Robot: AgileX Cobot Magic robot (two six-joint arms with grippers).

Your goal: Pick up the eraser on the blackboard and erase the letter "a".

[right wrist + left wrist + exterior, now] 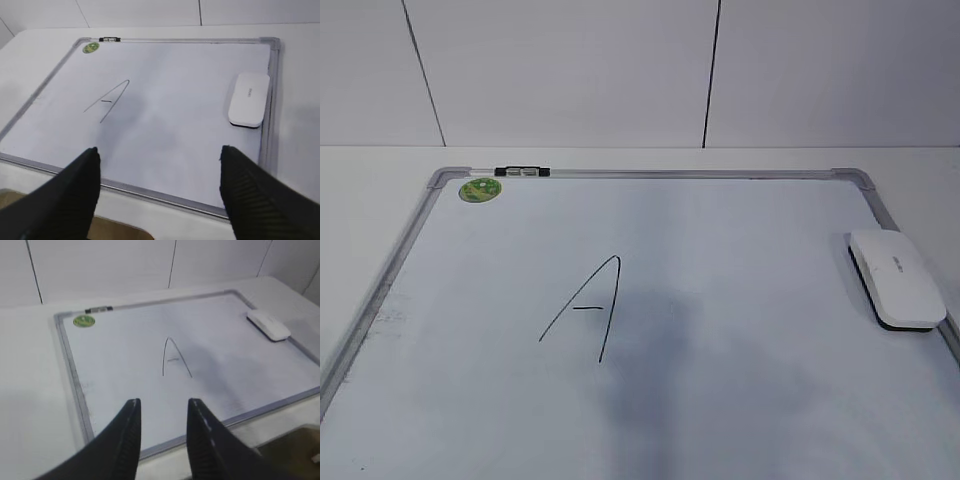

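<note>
Eraser (896, 278) first: it lies flat on the whiteboard (740, 420), at the right edge just inside the frame and near the upper right corner, white top up, felt side down, long axis roughly along the frame. Nothing touches it. The only mark on the board is a tall angular "A" (585, 308) in thin black marker, near the middle and well apart from the eraser; no small rounded "a" shows in any view, so this stroke is presumably the target. A round green sticker (480, 190) sits at the upper left corner.

Neither arm appears in the exterior view. Each wrist view looks down the board from beyond its near edge. The right claw (159, 190) is spread wide and empty; the left claw (162, 437) is partly spread, also empty.

The step in hand looks like the reach for the eraser, and the right arm is the natural choice, being on that side with its fingers already wide. To do it well, come down from above and pinch across the eraser's narrow width at mid-length, so it stays level. Mind the frame just beside it: the outer finger needs to land between eraser and frame without catching the metal. Lift it clear, carry it over, then set the felt flat on the letter before wiping.
</note>
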